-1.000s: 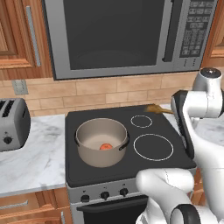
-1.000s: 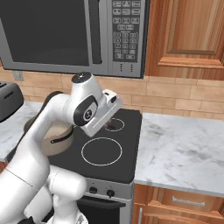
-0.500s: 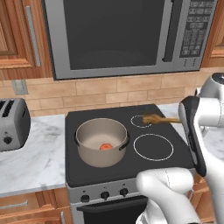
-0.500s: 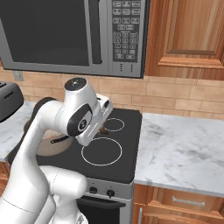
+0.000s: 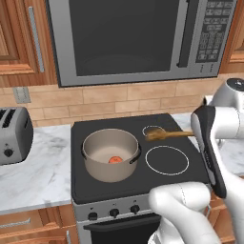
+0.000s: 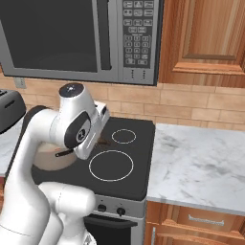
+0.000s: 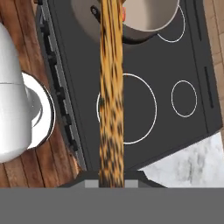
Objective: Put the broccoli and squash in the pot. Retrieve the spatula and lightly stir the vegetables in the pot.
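Hand (image 7: pixel 111 183): shut on the spatula (image 7: pixel 111 92). In the hand view the handle rises straight out from between the tips and runs up the middle of the picture toward the pot (image 7: pixel 148 19). Fingertips themselves hidden at the bottom edge; the grip is read from the handle leaving the hand there and hanging clear of any support.

Spatula, left base view: held roughly level above the stove top (image 5: pixel 95 183), head (image 5: pixel 153 135) out over the small rear burner ring (image 5: pixel 153 130), handle running back to the right behind the arm's dark forearm link. Head points toward the pot but sits short of its rim, near but apart. Judgement: grasping at the far end of the handle leaves the whole length free to reach into the pot.

Pot: on the left front of the stove top, upright, open. Squash (image 5: pixel 114 160) lies on the pale floor of the pot, a small orange-red piece near the front wall. Broccoli: no dark green piece made out inside the pot or on the stove; cannot tell where it is.

Step in hand, as judged: carrying the spatula across to the pot for stirring. The head must be lifted over the rim and then lowered, or it would knock the near side handle (image 5: pixel 138 153).

Surroundings: toaster (image 5: pixel 14 136) on the marble desk (image 5: pixel 33 171) left of the stove; microwave (image 5: pixel 133 38) above.
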Available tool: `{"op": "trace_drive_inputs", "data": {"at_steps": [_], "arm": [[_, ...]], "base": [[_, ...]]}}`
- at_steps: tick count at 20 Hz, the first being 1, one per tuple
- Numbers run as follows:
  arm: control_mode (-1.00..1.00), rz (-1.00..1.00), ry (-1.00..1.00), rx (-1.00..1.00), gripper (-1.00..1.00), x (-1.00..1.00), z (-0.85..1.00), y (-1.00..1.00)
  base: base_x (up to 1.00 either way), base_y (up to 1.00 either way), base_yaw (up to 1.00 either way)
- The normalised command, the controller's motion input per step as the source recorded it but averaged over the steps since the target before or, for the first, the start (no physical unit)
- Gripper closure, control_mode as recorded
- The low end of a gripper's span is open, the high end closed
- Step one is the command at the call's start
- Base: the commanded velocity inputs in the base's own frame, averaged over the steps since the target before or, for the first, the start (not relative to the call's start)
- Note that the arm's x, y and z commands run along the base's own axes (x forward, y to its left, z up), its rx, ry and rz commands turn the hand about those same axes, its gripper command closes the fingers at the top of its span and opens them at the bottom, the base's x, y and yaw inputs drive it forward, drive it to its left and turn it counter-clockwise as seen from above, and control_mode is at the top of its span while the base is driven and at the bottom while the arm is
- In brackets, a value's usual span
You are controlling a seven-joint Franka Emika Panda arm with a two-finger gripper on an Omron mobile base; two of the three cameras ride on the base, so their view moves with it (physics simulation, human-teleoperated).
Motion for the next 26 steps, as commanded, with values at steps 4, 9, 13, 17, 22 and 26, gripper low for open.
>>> {"op": "trace_drive_inputs", "data": {"at_steps": [4,9,13,17,22,26], "arm": [[-1.00,0.06,0.25,-0.15,1.00,0.00,0.23,0.58],[-1.00,0.06,0.26,-0.15,1.00,0.02,0.14,0.53],[-1.00,0.02,0.23,-0.16,1.00,0.08,0.06,0.55],[-1.00,0.00,0.09,-0.09,1.00,0.14,0.01,0.29],[-1.00,-0.01,0.00,0.00,1.00,0.26,0.00,0.01],[-1.00,-0.01,0.00,-0.03,1.00,0.19,0.00,0.00]], "base": [[0.00,0.00,0.00],[0.00,0.00,0.00],[0.00,0.00,0.00],[0.00,0.00,0.00],[0.00,0.00,0.00],[0.00,0.00,0.00]]}}
